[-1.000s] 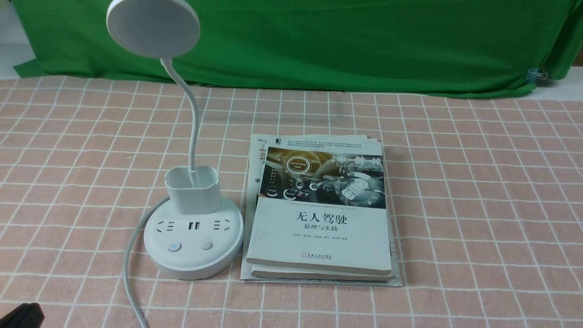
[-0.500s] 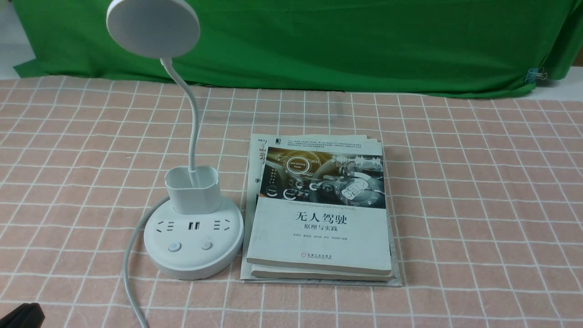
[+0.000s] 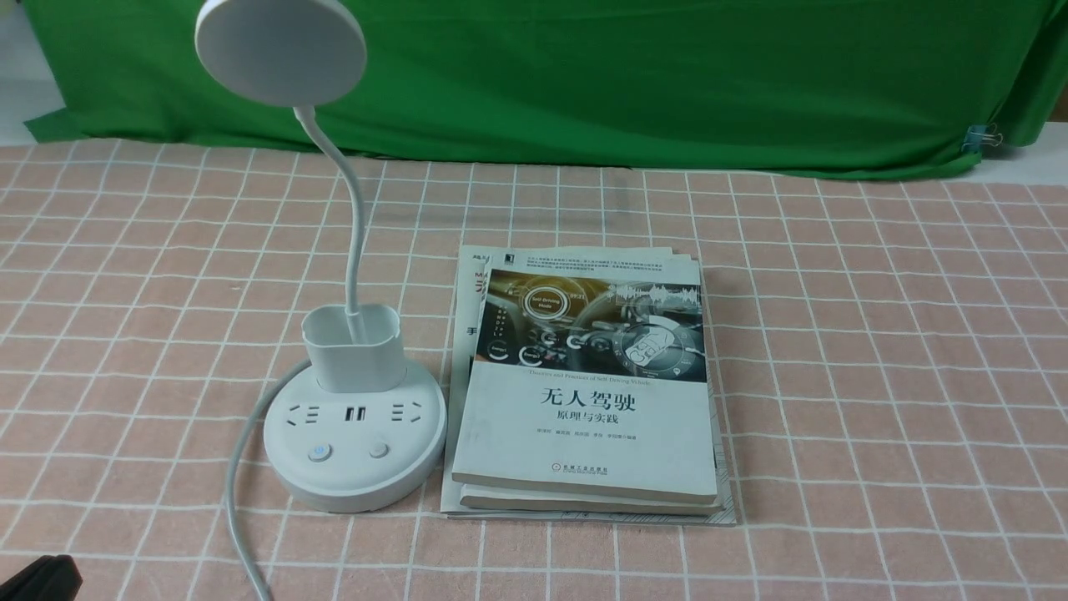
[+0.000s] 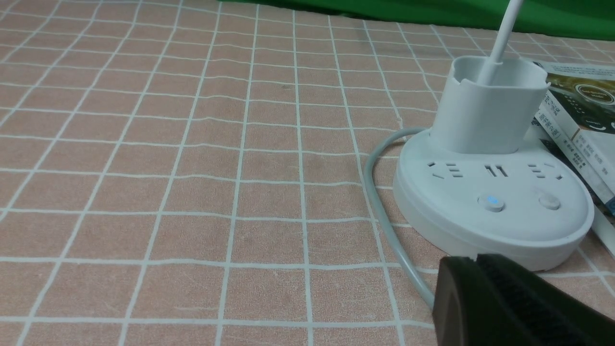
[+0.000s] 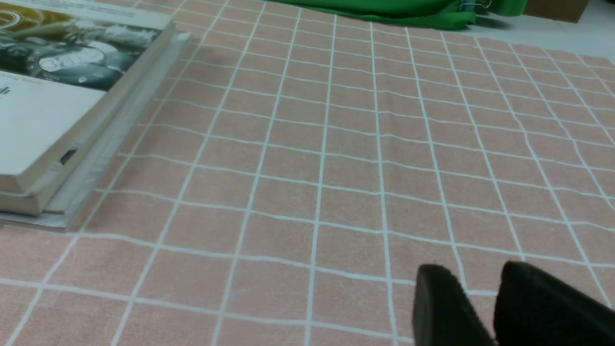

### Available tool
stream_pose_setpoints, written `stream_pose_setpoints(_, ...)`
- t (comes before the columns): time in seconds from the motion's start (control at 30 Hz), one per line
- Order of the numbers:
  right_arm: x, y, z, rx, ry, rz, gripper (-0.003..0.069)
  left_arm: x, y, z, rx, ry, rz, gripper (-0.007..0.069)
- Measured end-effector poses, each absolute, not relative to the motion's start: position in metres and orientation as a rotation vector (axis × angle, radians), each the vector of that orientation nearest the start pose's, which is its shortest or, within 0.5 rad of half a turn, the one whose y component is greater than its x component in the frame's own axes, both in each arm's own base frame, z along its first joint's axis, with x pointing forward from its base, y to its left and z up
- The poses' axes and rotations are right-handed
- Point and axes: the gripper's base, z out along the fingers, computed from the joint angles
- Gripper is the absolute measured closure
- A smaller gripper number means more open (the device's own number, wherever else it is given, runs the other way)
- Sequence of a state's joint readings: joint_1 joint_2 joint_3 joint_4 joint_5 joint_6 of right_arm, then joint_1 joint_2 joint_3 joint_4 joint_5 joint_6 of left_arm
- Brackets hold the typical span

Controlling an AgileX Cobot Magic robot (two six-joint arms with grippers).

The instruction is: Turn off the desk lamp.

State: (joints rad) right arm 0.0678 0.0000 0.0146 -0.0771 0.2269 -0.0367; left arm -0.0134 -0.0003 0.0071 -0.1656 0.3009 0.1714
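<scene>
White and upright, the lamp [image 3: 355, 442] stands beside the books [image 3: 584, 417]; the left claw's [image 4: 476, 259] tips are together, the right claw's [image 5: 473, 271] apart.

1. Even, moderately bright light falls across the checked tabletop [image 3: 876, 334] in the front view, leaving only soft, faint shadows.
2. The underside of the lamp's disc head [image 3: 281, 50] appears gray and unlit, while a button [image 4: 491, 203] glows blue in the left wrist view.
3. Fingertips [image 5: 439, 288] blur in the right wrist view, where the checked surface looks sharper.
4. Lettering on the book cover [image 3: 584, 434] is partly too small to read.
</scene>
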Motion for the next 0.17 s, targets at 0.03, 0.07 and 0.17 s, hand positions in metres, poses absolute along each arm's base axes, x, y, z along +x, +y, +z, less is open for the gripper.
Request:
stream_pose_setpoints(0.03,0.056,0.0022,0.1877,-0.142,1.719,-0.047,0.0419,0.0544,-0.0052,0.184,0.059,1.786,-0.044,0.0621)
stream_pose_setpoints(0.07,0.056,0.0022,0.1877,-0.142,1.719,-0.047,0.0419,0.0544,-0.0052,0.184,0.059,1.786,-0.044,0.0621)
stream_pose_setpoints(0.17,0.056,0.0022,0.1877,-0.142,1.719,-0.047,0.0419,0.0544,-0.0052,0.184,0.059,1.786,-0.044,0.0621)
